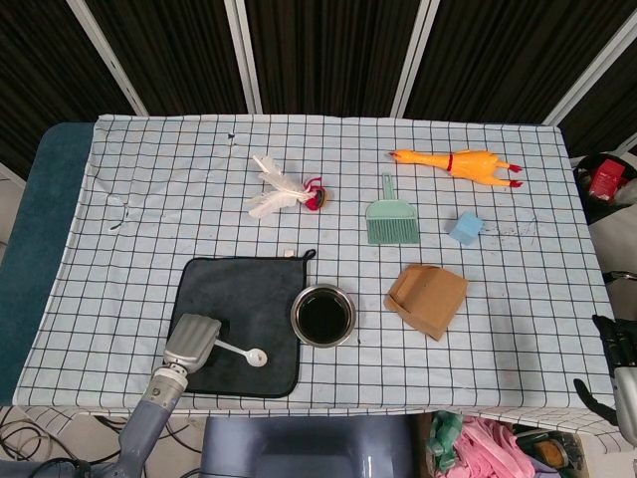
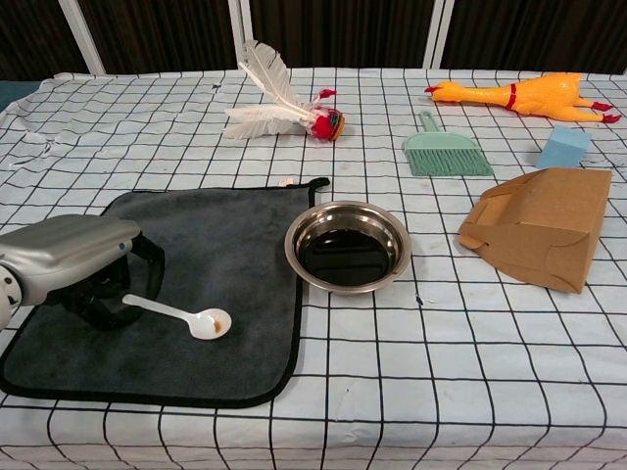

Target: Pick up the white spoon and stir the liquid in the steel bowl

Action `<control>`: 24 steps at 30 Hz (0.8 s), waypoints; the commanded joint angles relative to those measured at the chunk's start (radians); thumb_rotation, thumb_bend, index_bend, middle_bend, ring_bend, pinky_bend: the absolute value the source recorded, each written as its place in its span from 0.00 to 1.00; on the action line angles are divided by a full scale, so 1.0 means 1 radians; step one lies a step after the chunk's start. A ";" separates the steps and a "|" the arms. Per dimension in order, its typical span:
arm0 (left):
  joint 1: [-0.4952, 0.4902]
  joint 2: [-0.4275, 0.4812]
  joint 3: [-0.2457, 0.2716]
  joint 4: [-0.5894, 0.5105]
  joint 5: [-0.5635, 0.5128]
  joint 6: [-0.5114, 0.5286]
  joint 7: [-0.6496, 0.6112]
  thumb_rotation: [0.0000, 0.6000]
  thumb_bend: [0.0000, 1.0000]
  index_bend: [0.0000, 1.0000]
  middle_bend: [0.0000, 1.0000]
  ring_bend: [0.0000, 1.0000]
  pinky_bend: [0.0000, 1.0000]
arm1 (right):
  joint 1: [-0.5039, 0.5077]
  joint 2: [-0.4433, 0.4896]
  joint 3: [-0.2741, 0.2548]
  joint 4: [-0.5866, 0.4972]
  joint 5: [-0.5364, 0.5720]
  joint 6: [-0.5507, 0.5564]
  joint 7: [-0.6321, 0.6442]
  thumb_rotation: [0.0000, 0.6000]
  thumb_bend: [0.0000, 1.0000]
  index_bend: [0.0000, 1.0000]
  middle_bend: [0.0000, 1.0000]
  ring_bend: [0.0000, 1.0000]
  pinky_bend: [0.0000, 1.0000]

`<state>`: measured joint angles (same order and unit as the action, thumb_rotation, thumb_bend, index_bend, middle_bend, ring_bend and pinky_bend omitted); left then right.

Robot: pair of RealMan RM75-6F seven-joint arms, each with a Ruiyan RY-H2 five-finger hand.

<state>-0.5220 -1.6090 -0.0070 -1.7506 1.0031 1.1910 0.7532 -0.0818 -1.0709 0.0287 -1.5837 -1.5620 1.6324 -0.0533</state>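
Observation:
The white spoon (image 1: 245, 351) (image 2: 176, 313) lies on a dark grey cloth (image 1: 249, 294) (image 2: 216, 235), its bowl end pointing right and toward the front edge. My left hand (image 1: 192, 341) (image 2: 73, 259) sits over the handle's left end, dark fingers curled in around the tip, which they hold. The steel bowl (image 1: 295, 315) (image 2: 291, 247) with dark liquid stands just right of the cloth. My right hand (image 1: 615, 373) shows only partly at the right edge of the head view, off the table; how its fingers lie is unclear.
Right of the bowl stands a brown cardboard box (image 1: 427, 300) (image 2: 541, 227). Behind are a green dustpan brush (image 1: 390, 215) (image 2: 446, 152), a blue block (image 1: 465, 228) (image 2: 565, 147), a rubber chicken (image 1: 458, 163) (image 2: 519, 96) and a white feather toy (image 1: 284, 189) (image 2: 279, 103).

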 commanded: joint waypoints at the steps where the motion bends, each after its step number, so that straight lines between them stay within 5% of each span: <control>1: 0.001 -0.001 0.000 0.002 0.003 0.003 -0.001 1.00 0.40 0.55 1.00 0.99 0.92 | 0.000 0.000 0.000 0.000 0.000 0.001 0.000 1.00 0.21 0.00 0.09 0.14 0.25; 24: 0.003 -0.003 -0.023 0.017 -0.001 0.007 -0.045 1.00 0.47 0.62 1.00 1.00 0.93 | 0.000 0.002 0.000 -0.002 0.000 -0.001 0.002 1.00 0.21 0.00 0.09 0.14 0.26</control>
<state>-0.5186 -1.6133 -0.0290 -1.7325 1.0029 1.1983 0.7093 -0.0820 -1.0688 0.0289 -1.5857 -1.5624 1.6314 -0.0509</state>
